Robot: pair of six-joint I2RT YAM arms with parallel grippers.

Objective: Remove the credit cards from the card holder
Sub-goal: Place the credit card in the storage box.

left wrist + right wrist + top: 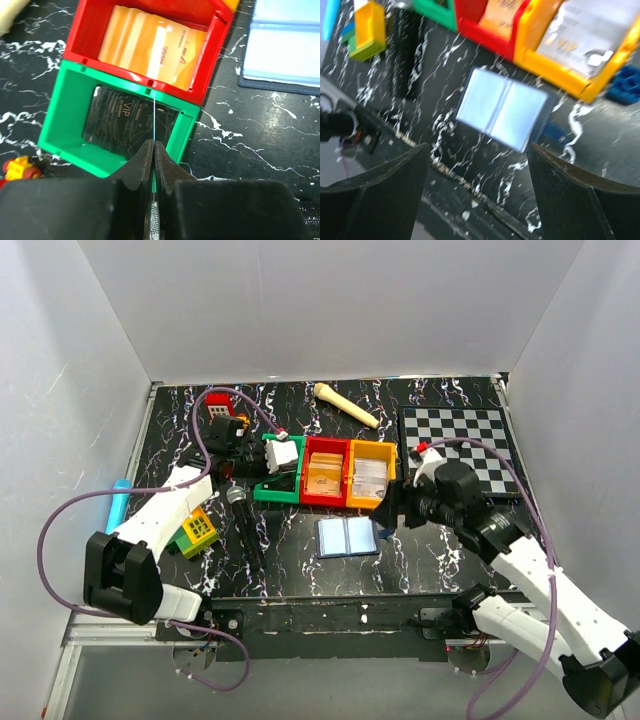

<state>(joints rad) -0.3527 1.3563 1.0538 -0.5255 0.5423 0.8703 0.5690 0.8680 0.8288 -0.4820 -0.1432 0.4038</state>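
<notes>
Card holder (347, 537) open beside bins (325, 503); left end effector (153, 145) pinches edge-on card (154, 117), right end effector (476, 147) spread.

The worktop (290, 540) is showing a smooth black marble-patterned surface with a faint sheen, while the red bin (80, 40), green bin (60, 125) and yellow bin (555, 75) are gleaming as hard, glossy moulded plastic. The black VIP cards (125, 125) and orange cards (150, 47) are lying slick and shiny like laminated plastic, and the thin card (154, 115) nipped in the left pincer (152, 145) is presenting only a pale edge. The card holder (502, 107) is looking smooth and softly satin inside with a duller navy rim, and both the left pincer and the right pincer (477, 147) are reading as matt black plastic.
</notes>
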